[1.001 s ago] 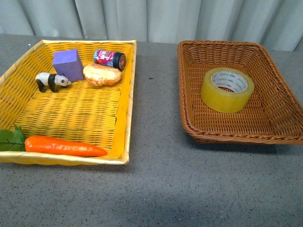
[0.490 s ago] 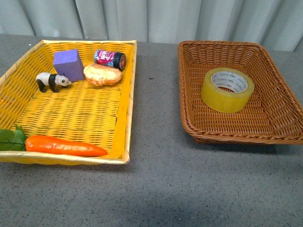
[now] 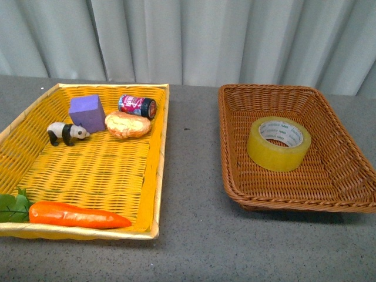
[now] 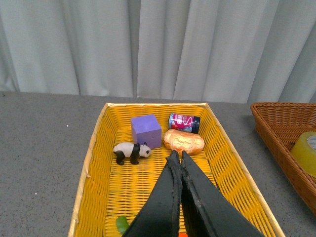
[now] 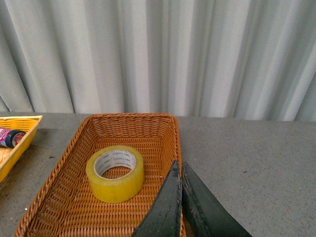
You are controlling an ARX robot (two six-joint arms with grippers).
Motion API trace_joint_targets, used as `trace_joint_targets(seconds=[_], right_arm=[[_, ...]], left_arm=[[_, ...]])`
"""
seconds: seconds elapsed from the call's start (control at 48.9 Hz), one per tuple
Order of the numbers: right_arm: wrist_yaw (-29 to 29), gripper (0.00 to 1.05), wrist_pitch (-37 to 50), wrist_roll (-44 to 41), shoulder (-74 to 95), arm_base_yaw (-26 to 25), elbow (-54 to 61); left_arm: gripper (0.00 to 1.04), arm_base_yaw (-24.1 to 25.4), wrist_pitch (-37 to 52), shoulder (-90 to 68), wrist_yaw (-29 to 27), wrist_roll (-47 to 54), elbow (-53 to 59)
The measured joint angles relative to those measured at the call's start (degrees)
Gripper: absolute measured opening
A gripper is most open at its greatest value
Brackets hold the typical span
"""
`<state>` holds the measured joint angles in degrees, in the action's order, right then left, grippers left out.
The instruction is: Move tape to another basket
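The yellow tape roll (image 3: 278, 143) lies flat inside the dark brown wicker basket (image 3: 232, 126) on the right of the table. It also shows in the right wrist view (image 5: 115, 173), inside the same basket (image 5: 59, 190). My right gripper (image 5: 178, 166) is shut and empty, above the basket's rim, beside the tape. My left gripper (image 4: 177, 155) is shut and empty, above the yellow woven basket (image 4: 94, 163). Neither arm shows in the front view. An edge of the tape (image 4: 307, 153) and the brown basket (image 4: 276, 133) show in the left wrist view.
The yellow basket (image 3: 154, 170) on the left holds a purple block (image 3: 87, 113), a panda figure (image 3: 66, 133), a bread roll (image 3: 128, 125), a small can (image 3: 137, 106) and a carrot (image 3: 76, 215). Bare grey tabletop (image 3: 191, 176) lies between the baskets. A grey curtain hangs behind.
The front view has tilted up: both baskets sit lower in the frame and more curtain shows. The tape and the other objects have not moved within their baskets.
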<state>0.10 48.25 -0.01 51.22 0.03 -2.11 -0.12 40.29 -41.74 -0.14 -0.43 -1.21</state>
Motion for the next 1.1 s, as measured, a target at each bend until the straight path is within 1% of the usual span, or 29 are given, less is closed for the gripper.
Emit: trace_joint_targets(seconds=[0.163, 0.388, 0.674, 0.858, 1.104], right_arm=[[0.02, 0.01, -5.44, 0.02, -6.49, 0.0, 1.07], [0.0, 0.01, -15.52, 0.02, -17.81, 0.0, 1.81], [-0.02, 0.01, -25.29, 0.02, -28.28, 0.0, 1.81], [-0.04, 0.01, -30.51, 0.0, -33.66, 0.0, 1.81], [-0.15, 0.01, -34.97, 0.02, -38.14, 0.0, 1.81]], left_arm=[[0.04, 0.0, -5.25, 5.97, 0.02, 0.0, 0.02], [0.04, 0.0, -14.19, 15.58, 0.02, 0.0, 0.04], [0.04, 0.0, -22.29, 23.96, 0.02, 0.0, 0.07], [0.04, 0.0, -26.49, 28.15, 0.02, -0.02, 0.07], [0.04, 0.0, -29.94, 31.61, 0.02, 0.0, 0.07]])
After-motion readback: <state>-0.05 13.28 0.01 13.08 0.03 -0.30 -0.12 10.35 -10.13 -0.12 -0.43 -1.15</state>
